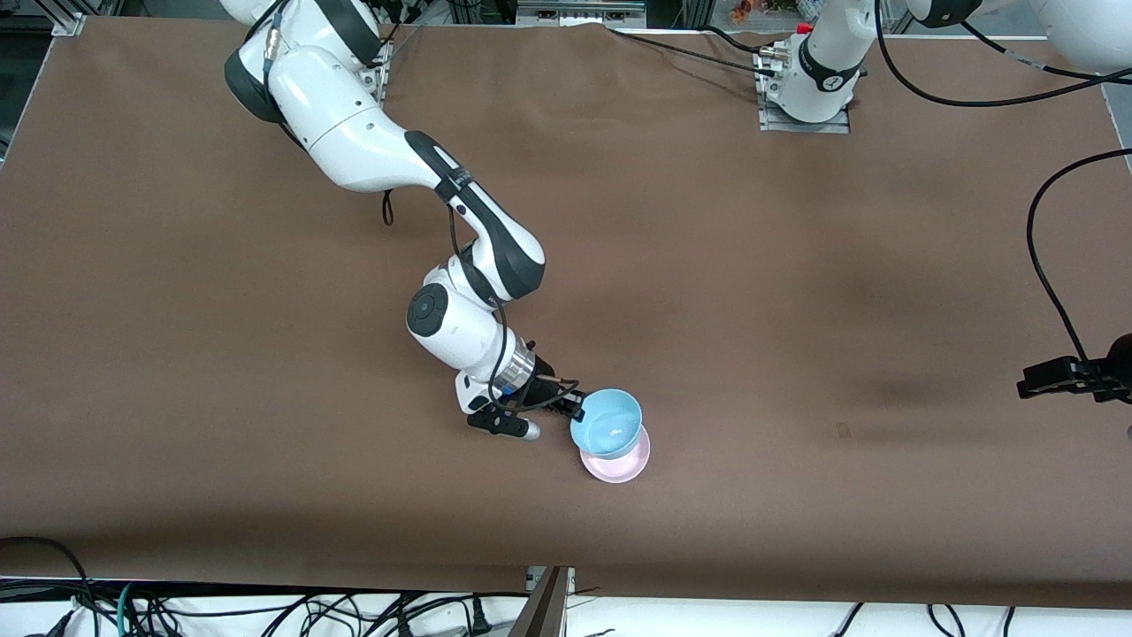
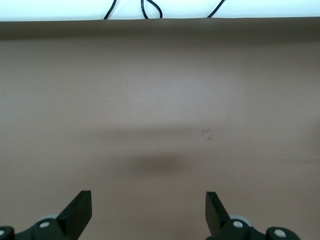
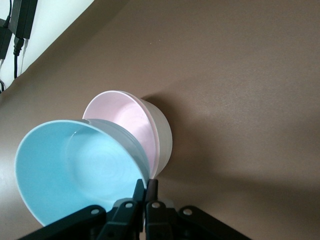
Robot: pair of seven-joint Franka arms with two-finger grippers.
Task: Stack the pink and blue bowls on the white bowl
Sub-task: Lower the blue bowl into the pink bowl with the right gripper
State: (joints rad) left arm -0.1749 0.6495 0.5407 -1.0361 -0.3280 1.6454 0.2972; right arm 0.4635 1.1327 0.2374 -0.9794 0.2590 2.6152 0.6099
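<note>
My right gripper [image 1: 577, 409] is shut on the rim of the sky-blue bowl [image 1: 607, 421] and holds it tilted over the pale pink bowl [image 1: 621, 464], near the table's middle. In the right wrist view the gripper [image 3: 145, 187] pinches the blue bowl's [image 3: 75, 170] rim. The pink bowl [image 3: 122, 117] sits nested in the white bowl [image 3: 162, 135], of which only the outer wall shows. I cannot tell whether the blue bowl touches the pink one. My left gripper [image 1: 1035, 382] waits open and empty over bare table at the left arm's end; its fingers [image 2: 77, 212] stand wide apart.
The brown table cover [image 1: 796, 310] spreads all round the bowls. Black cables [image 1: 1052, 265] hang near the left arm. More cables [image 1: 265, 610] lie off the table's edge nearest the front camera.
</note>
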